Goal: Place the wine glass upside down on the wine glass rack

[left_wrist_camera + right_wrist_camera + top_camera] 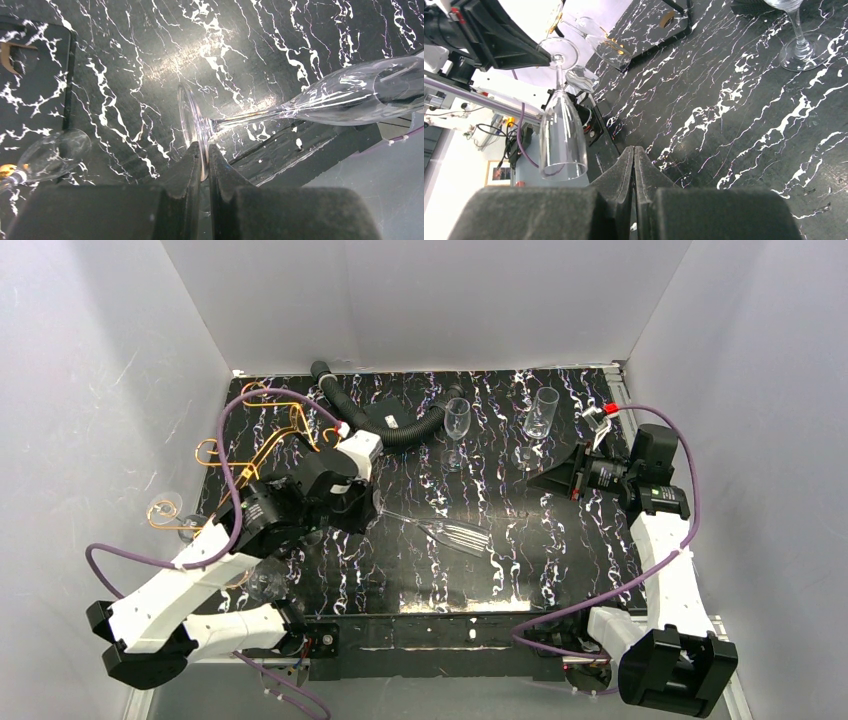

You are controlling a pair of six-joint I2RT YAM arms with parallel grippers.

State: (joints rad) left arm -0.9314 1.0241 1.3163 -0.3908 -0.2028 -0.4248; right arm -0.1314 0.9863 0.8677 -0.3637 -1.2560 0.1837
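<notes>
My left gripper (203,150) is shut on the round foot of a clear wine glass (350,97). The glass lies nearly level above the black marbled table, its bowl pointing away toward the right. From above, this wine glass (455,534) sticks out to the right of the left gripper (362,506). The gold wire wine glass rack (272,436) stands behind and left of that gripper. My right gripper (634,152) is shut with nothing in it, and from above it (553,478) sits at the right, apart from the glass.
Two more glasses (457,421) (541,413) stand upright at the back. A black corrugated hose (400,430) curves along the back centre. Other clear glasses (165,512) (262,586) sit by the rack on the left. White walls enclose the table (560,570).
</notes>
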